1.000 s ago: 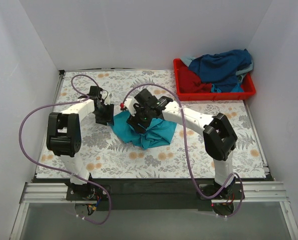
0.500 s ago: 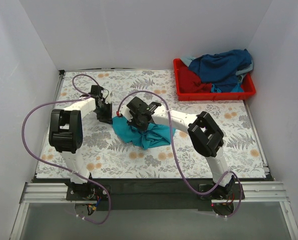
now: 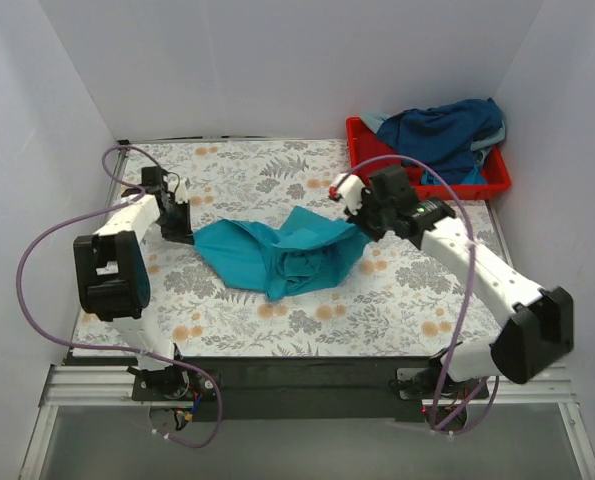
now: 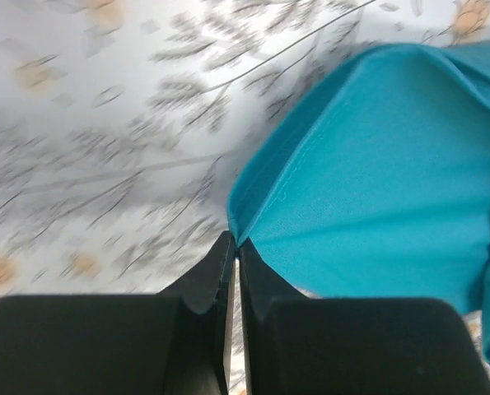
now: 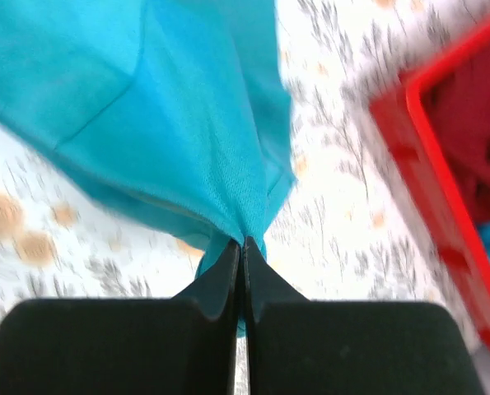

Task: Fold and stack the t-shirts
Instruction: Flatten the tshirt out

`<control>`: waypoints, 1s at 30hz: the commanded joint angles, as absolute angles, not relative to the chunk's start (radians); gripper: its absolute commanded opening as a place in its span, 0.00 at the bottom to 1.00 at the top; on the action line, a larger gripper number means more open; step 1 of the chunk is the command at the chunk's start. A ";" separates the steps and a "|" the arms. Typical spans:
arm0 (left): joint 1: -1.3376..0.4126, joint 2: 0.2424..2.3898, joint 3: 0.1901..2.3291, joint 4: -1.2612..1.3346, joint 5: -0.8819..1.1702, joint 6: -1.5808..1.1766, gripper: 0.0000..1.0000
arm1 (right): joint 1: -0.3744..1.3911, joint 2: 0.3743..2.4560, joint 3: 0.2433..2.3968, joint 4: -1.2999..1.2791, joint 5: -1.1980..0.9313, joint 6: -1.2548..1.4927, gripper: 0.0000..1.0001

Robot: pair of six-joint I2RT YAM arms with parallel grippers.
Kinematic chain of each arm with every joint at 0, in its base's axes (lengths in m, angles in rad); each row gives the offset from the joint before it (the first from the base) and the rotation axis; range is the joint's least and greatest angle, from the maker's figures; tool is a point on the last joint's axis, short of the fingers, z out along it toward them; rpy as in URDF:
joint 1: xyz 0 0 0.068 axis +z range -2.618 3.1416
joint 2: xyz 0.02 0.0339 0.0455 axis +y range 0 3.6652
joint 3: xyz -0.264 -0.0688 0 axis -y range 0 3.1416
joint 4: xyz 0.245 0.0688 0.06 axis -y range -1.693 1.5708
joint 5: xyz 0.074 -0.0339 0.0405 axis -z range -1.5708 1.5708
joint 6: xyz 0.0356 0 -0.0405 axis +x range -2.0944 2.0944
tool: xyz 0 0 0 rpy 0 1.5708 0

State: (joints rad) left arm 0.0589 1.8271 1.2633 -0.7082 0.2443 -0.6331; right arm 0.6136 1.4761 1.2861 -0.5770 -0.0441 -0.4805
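A teal-turquoise t-shirt (image 3: 277,252) is stretched across the middle of the flowered table, its lower part bunched and sagging. My left gripper (image 3: 180,228) is shut on the shirt's left corner (image 4: 253,216), with the hem pinched between its black fingers (image 4: 210,271). Over at the right end, my right gripper (image 3: 362,222) is shut on a gathered bunch of the same cloth (image 5: 187,123). More t-shirts, navy blue (image 3: 442,128), red (image 3: 382,165) and teal, lie heaped in the red tray (image 3: 432,186) at the back right.
The red tray's edge (image 5: 430,156) shows close behind my right gripper. White walls close in the table on the left, back and right. Purple cables loop from both arms over the table.
Both grippers shut on the crumpled shirt at the centre, then pulled apart, left arm going left and right arm going right toward the tray. The shirt now spans between them.
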 commanded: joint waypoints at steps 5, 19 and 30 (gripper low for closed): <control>0.135 1.545 1.137 -0.816 0.150 -0.459 0.00 | 0.508 1.180 0.907 -0.736 -0.045 -0.712 0.01; 0.179 1.519 1.058 -0.735 0.067 -0.462 0.00 | 0.203 1.276 0.785 -0.629 -0.034 -0.867 0.01; 0.176 1.428 1.097 -0.848 0.418 -0.324 0.50 | 0.237 1.290 1.060 -0.906 -0.274 -0.786 0.69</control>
State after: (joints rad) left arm 0.1745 1.5467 1.0573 -0.8101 0.2413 -0.4084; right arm 0.1864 1.3640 0.9787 -0.7837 -0.1379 -0.8108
